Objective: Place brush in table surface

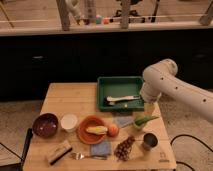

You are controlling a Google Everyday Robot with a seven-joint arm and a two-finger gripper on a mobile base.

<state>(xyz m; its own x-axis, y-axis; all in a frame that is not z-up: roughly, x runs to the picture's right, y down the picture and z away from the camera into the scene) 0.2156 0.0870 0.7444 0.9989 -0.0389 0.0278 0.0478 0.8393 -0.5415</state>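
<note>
Brush (122, 99) lay flat inside the green tray (115, 86), its slim pale handle running across the tray and the wider head seemingly at the end away from the arm (hard to be sure). Gripper (149, 109) hung at the tray's near-arm rim, just beside the handle end, jaws spread, holding nothing. Tray looked smooth and hard-walled. The table surface (65, 97) was matte, plank-grained wood, with a bare stretch beyond the tray. Judged next move: reach in over the rim, along the handle.

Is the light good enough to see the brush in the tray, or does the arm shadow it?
Camera view: dim, warm light; the pale brush stands out against the green tray, unshadowed; the gripper hangs at the tray's right edge.
</note>
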